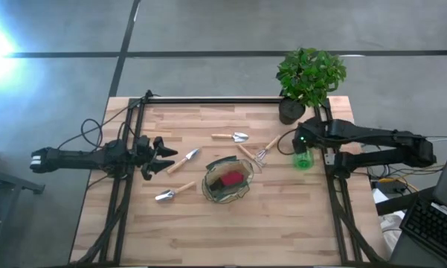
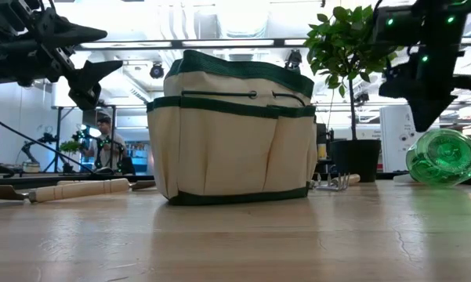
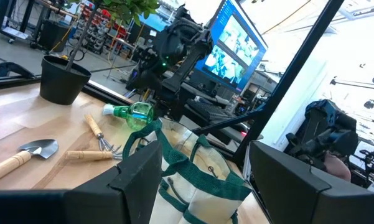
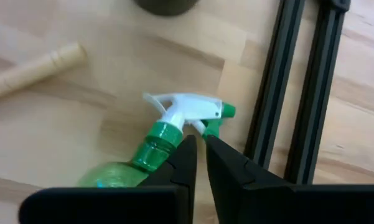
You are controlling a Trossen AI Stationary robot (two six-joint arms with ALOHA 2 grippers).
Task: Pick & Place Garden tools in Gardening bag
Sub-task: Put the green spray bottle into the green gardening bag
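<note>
The gardening bag (image 1: 227,195) stands upright at mid-table, cream with green trim in the low view (image 2: 235,141); a red-and-black piece (image 1: 230,179) lies inside it. Wooden-handled tools lie flat on the table: a trowel (image 1: 233,137) and two forks (image 1: 266,151) beyond the bag, and two trowels (image 1: 183,161) (image 1: 171,194) to its left. My left gripper (image 1: 161,156) is open and empty in the air, left of the bag. My right gripper (image 4: 200,155) is shut and hovers over the nozzle end of a green spray bottle (image 4: 155,149), right of the bag.
The green spray bottle (image 1: 303,160) lies on its side at the right. A potted plant (image 1: 310,74) in a black pot (image 1: 290,112) stands at the far right corner. Black frame rails (image 1: 335,193) run along both table sides. Bare wood lies near the front edge.
</note>
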